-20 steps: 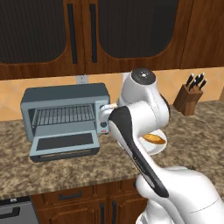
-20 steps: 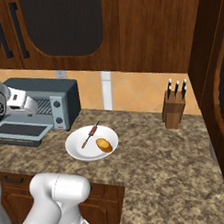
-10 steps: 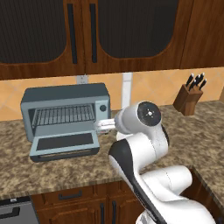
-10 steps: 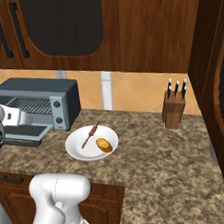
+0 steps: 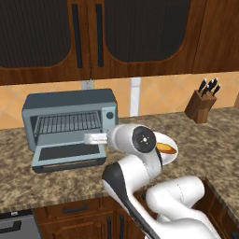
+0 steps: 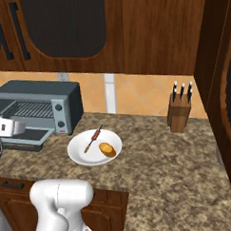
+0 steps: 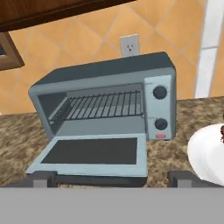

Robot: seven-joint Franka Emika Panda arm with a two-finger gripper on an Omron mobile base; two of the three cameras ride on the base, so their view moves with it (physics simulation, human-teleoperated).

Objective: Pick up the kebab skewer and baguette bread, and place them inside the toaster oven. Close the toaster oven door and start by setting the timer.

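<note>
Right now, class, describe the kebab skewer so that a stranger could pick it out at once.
Find the blue-grey toaster oven on the granite counter; just right of it sits a white plate. The kebab skewer lies on it: a thin dark stick with reddish meat chunks, unlike the plump golden baguette bread beside it.

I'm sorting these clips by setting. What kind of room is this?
A home kitchen, rendered rather than filmed. A toaster oven stands with its door down on a speckled stone counter, a knife block sits by the tiled backsplash, and dark wood cabinets hang above.
</note>
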